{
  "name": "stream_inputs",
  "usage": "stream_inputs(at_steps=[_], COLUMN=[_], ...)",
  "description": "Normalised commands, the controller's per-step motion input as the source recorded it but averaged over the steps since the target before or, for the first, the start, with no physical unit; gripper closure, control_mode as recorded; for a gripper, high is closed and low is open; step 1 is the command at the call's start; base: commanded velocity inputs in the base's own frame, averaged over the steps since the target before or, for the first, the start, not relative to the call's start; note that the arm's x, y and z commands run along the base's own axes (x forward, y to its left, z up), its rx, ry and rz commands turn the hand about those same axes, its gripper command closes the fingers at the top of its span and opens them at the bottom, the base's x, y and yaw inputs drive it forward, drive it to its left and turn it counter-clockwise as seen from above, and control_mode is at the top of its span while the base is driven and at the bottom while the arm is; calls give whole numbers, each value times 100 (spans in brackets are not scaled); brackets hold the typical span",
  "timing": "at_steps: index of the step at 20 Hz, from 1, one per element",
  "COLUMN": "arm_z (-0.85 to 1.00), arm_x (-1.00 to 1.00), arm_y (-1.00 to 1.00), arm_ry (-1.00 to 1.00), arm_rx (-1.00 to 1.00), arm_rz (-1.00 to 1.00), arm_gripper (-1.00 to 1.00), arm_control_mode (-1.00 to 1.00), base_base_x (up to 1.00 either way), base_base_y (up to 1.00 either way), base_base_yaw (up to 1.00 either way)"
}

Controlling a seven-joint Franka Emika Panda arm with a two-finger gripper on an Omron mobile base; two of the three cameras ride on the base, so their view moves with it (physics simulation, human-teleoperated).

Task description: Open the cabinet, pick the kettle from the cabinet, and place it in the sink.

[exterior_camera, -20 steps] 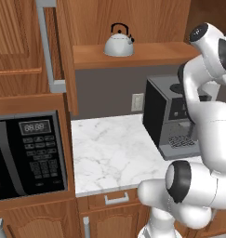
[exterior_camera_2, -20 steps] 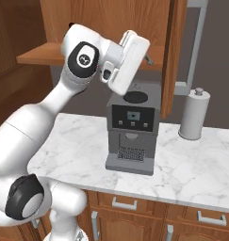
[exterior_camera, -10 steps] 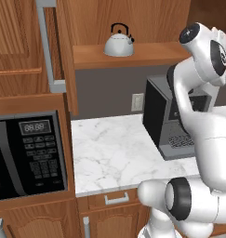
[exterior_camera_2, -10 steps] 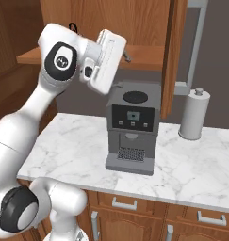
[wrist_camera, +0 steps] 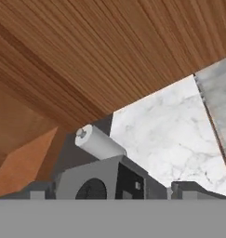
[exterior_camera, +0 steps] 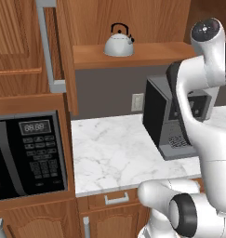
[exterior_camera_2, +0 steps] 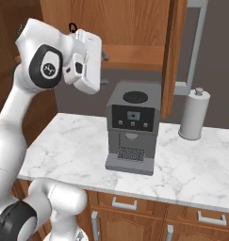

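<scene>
Open cabinet (exterior_camera: 128,55) shelf: kettle (exterior_camera: 118,42) near the front edge.

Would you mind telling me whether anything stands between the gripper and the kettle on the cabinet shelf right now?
Nothing visible does. The cabinet doors are swung open, and the kettle sits alone on the shelf. The gripper, open, is raised at about shelf height to the kettle's right, above the coffee machine.

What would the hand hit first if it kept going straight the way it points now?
Probably the coffee machine or the paper towel roll beside it on the marble counter: both sit just beyond the open hand. Depth is unclear.
</scene>
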Motion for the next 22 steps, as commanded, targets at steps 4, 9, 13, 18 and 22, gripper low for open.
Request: stream_inputs(at_steps=[4,9,13,18,22], arm_z=[8,4,8,17,14], arm_x=[-14,-12,-5,0,1], arm_y=[41,36,25,24,30], arm_ry=[14,8,1,9,0], arm_rx=[-4,-7,-8,-3,-1], arm_rz=[47,47,46,41,42], arm_gripper=[-100,-100,-100,-100,-100], arm_control_mode=[-100,-100,-100,-100,-100], base_base_x=[0,0,0,0,0], base_base_y=[0,0,0,0,0], base_base_yaw=[0,0,0,0,0])
